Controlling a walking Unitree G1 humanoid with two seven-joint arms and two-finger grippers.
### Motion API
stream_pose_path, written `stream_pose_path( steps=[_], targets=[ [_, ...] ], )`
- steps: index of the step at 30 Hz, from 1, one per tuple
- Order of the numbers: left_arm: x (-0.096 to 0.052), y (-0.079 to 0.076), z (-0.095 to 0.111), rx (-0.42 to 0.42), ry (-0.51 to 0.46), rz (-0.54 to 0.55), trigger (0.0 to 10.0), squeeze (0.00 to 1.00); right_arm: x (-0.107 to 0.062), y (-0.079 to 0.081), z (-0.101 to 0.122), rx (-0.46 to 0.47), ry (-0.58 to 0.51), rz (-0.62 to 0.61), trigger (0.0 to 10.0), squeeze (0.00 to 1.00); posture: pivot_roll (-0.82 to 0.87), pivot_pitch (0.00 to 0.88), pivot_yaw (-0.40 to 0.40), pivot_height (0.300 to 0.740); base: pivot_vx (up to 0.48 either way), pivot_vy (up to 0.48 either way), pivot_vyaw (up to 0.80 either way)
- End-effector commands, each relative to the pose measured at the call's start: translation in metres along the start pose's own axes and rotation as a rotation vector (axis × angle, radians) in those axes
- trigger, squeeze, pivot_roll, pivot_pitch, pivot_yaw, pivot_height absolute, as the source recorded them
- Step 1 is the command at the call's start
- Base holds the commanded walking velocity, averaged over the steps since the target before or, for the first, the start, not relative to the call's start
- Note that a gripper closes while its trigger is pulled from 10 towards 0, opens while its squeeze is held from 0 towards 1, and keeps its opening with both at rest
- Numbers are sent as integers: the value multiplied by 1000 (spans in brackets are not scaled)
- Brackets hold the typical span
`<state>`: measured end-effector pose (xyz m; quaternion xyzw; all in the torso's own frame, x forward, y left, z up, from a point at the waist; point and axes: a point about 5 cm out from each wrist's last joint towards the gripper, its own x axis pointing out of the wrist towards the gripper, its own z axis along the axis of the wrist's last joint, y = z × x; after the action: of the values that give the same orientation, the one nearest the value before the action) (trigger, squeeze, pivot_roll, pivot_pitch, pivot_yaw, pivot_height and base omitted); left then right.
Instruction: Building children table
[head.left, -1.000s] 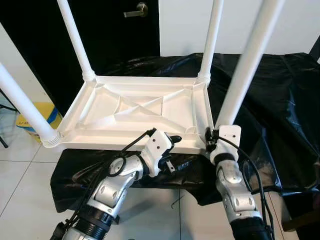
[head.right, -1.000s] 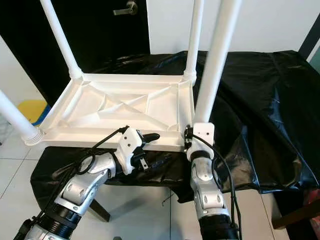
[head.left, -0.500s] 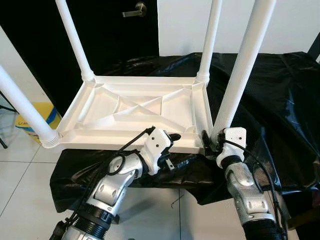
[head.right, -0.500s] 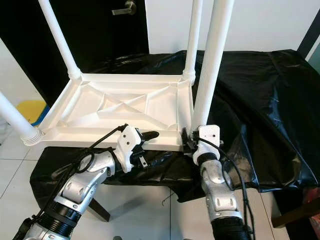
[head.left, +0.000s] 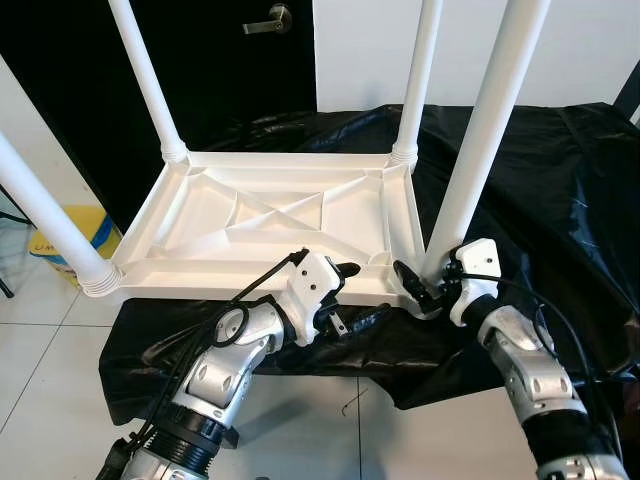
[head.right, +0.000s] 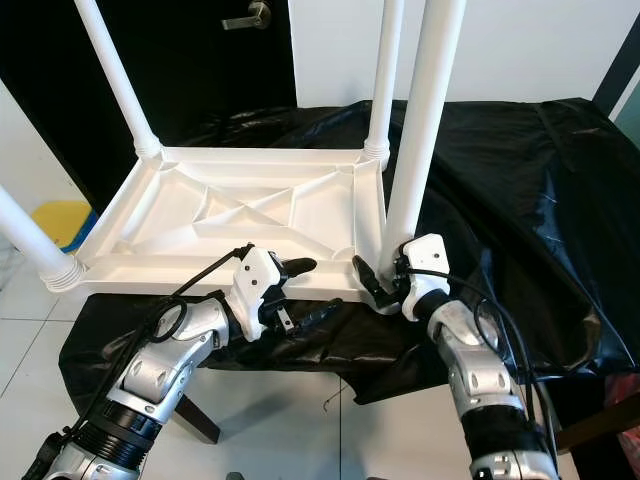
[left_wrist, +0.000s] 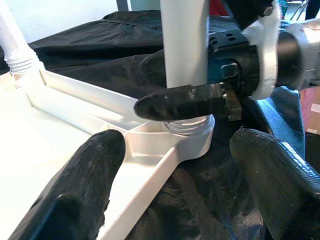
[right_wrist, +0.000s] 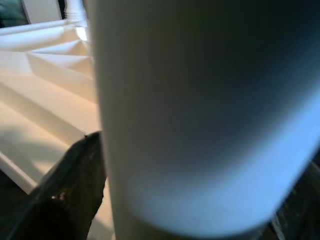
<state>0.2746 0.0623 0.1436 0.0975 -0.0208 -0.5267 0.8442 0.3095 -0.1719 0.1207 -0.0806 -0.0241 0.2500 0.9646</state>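
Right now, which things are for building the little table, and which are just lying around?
For the job:
upside-down white tabletop
four white legs, the near right leg among them
right gripper, around that leg's base
left gripper, at the tabletop's near edge

Just lying about:
black sheet
yellow bag
door handle
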Motion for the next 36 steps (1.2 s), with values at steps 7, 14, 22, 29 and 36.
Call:
stream_pose_path(
  steps=[7,14,22,29,36],
  targets=[
    [-1,4,-2,0,9,27,10000,0,4,0,-8,-27,42,77,0,0,-103,5,6,740,0,0,0],
    [-4,4,-3,-3,9,39,10000,0,4,0,-13,-34,61,107,0,0,-96,6,0,740,0,0,0],
    [-4,3,-3,-7,6,39,10000,0,1,5,-22,-37,88,32,10000,0,-103,10,-4,740,0,0,0],
    [-3,3,-3,-7,6,34,10000,0,1,6,-25,-49,101,-64,10000,0,-113,7,-1,740,0,0,0],
    [-1,3,-3,-8,5,22,10000,0,-1,10,-28,1,116,-244,10000,0,-119,4,2,740,0,0,0]
  ],
)
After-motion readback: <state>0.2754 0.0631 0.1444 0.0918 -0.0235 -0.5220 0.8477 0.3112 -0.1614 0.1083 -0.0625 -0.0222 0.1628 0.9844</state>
